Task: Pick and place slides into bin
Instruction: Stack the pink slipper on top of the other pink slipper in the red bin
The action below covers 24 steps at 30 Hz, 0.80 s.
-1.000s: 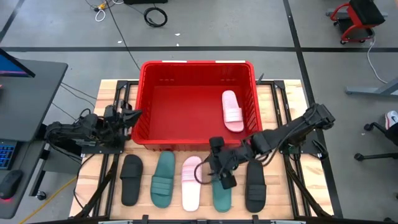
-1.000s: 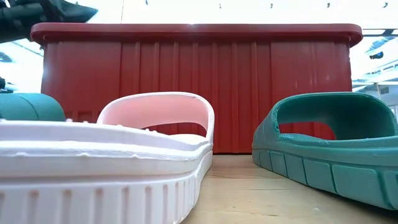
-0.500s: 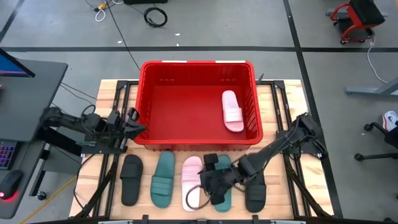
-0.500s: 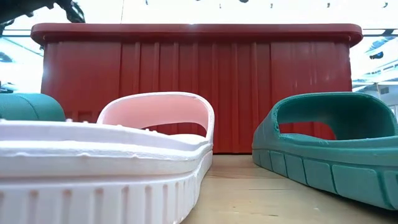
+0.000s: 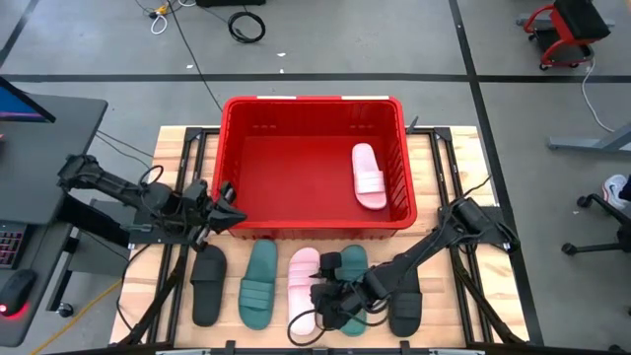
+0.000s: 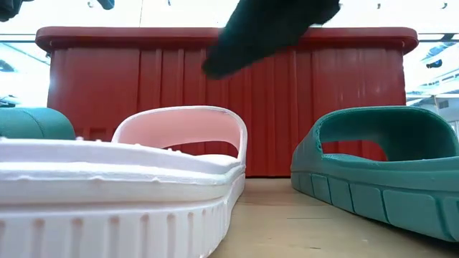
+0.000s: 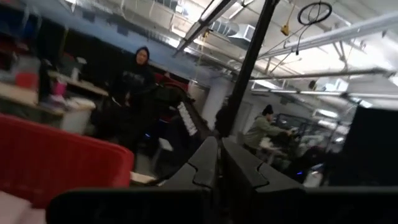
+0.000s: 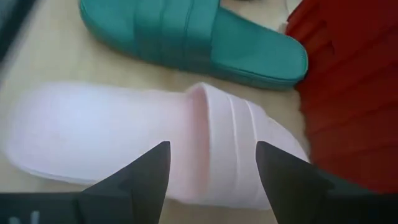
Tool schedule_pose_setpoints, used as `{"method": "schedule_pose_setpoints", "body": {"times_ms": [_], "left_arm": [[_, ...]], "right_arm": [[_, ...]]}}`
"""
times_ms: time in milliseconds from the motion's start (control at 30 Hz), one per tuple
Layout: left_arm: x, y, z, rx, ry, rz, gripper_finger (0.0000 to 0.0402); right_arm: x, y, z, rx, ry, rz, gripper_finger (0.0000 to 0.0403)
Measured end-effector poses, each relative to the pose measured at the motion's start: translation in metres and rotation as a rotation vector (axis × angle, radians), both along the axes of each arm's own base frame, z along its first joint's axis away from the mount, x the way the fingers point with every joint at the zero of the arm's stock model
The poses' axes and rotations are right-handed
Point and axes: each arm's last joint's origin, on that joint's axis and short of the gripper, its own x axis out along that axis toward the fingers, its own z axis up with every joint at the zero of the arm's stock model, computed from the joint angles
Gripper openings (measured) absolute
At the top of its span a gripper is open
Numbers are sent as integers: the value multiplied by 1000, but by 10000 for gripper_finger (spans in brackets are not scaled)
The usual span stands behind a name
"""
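The red bin (image 5: pixel 315 110) stands at the table's far middle with one pale pink slide (image 5: pixel 368 176) lying in it. In front of it lie a black slide (image 5: pixel 208 284), a teal slide (image 5: pixel 259 281), a pink slide (image 5: pixel 302 268), a second teal slide (image 5: pixel 350 262) and a second black slide (image 5: pixel 404 304). My right gripper (image 5: pixel 317 296) is open above the table's pink slide (image 8: pixel 155 134), with one finger on each side of its strap and touching nothing. My left gripper (image 5: pixel 233 217) is shut and empty by the bin's near left corner.
The bin's near wall (image 6: pixel 229 100) rises just behind the row of slides. The right arm (image 5: pixel 434 247) reaches low over the second teal and second black slides. People stand in the room beyond the table (image 7: pixel 134 81). A desk with a keyboard stands left of the table (image 5: pixel 39 177).
My right gripper has gone toward the table's near edge and to the left, from beside the second teal slide to above the pink slide, and has come lower. My left gripper has gone toward the near edge and a little to the right, along the bin's left corner.
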Motion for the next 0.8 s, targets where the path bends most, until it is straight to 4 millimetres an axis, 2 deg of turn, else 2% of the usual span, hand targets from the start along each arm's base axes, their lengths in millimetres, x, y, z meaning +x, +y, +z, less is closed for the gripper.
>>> {"method": "schedule_pose_setpoints", "body": {"times_ms": [167, 333, 433, 800], "left_arm": [[2, -1, -2, -9, 17, -9, 18], [2, -1, 0, -16, -1, -9, 9], [2, -1, 1, -19, -4, -3, 13], [4, 6, 1, -15, -11, 62, 71]], "right_arm": [[12, -10, -22, -85, 52, 54, 242], [19, -21, -28, -144, 57, 45, 220], [21, -26, -30, -206, 74, 55, 190], [26, -35, -33, -208, 84, 36, 50]]}}
